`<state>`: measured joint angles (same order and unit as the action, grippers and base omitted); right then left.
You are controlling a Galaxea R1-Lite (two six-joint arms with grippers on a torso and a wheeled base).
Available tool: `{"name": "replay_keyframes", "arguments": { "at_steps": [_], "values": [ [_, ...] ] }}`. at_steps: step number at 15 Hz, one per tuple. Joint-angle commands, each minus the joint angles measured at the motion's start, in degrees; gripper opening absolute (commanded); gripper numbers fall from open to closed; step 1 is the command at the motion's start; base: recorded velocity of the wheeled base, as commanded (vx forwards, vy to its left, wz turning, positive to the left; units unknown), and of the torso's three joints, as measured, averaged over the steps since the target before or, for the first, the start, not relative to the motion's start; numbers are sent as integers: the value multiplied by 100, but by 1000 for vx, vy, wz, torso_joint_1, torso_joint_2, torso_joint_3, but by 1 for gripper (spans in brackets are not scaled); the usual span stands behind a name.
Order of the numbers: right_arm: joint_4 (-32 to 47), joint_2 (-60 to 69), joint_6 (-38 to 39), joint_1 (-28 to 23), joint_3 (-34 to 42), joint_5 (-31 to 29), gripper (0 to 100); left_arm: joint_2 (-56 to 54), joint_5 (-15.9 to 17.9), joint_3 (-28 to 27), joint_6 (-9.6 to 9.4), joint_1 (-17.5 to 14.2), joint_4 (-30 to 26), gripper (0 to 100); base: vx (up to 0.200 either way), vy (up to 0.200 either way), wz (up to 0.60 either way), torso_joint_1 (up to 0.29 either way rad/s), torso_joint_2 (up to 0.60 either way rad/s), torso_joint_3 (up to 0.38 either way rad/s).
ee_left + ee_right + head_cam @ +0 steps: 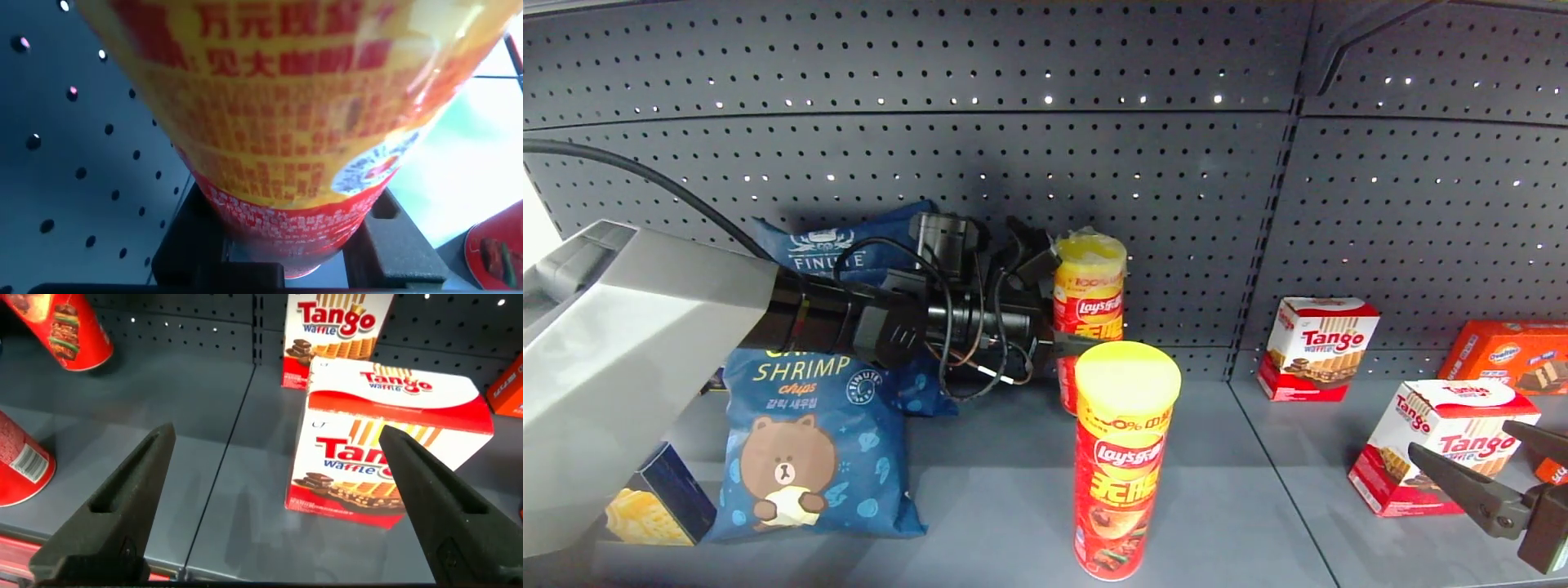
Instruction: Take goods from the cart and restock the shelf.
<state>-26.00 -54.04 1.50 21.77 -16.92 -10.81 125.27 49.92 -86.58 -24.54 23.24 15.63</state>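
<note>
The left arm (849, 318) reaches in almost level from the left side of the shelf (996, 490), loose cables looped around its wrist. The left gripper (1068, 339) is clamped on the side of the rear chip can (1090, 286), which is upright just in front of the pegboard back wall (1176, 180). From the left wrist, dark pads (192, 245) press the can from both sides near its lower end. The can wall fills so much of that view that its lid is cut off. The front chip can (1127, 457) stands free on the shelf, nearer the camera. It covers the rear can's foot, so I cannot tell whether the held can rests on the shelf or hangs just above it. The right gripper (1460, 438) sits low at the right edge, its arm out of frame. Its two fingers (114, 514) are spread wide with nothing between them, pointing toward the near red and white box (1445, 457). A matching far box (1319, 347) stands against the back wall, and an orange box (1511, 355) is cut by the right edge. The left arm crosses a blue bag with a bear (809, 441) and hides much of a second blue bag (849, 245) behind it. A small blue and yellow box (658, 506) is half hidden at lower left.
</note>
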Motion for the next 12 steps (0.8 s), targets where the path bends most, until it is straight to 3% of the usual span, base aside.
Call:
{"name": "replay_keyframes", "arguments": {
  "at_steps": [1, 2, 3, 6, 12],
  "values": [
    [-1, -10, -1, 2, 40, 0, 100, 24, 0, 9, 2, -3, 2, 0, 0, 0, 0, 0, 0, 0],
    [-1, -10, -1, 2, 48, 9, 100, 15, 0, 27, -16, -3, 2, 0, 0, 0, 0, 0, 0, 0],
    [-19, 8, -1, 2, 66, 62, 100, 6, 0, 53, -156, -12, -60, 0, 0, 0, 0, 0, 0, 0],
    [-19, 16, -1, -33, 75, 79, 100, -38, 0, 18, -728, -117, -789, 0, 0, 0, 0, 0, 0, 0],
    [-19, 43, -1, -41, 92, 132, 100, -187, -53, 9, -728, -144, -860, 0, 0, 0, 0, 0, 0, 0]
  ]
}}
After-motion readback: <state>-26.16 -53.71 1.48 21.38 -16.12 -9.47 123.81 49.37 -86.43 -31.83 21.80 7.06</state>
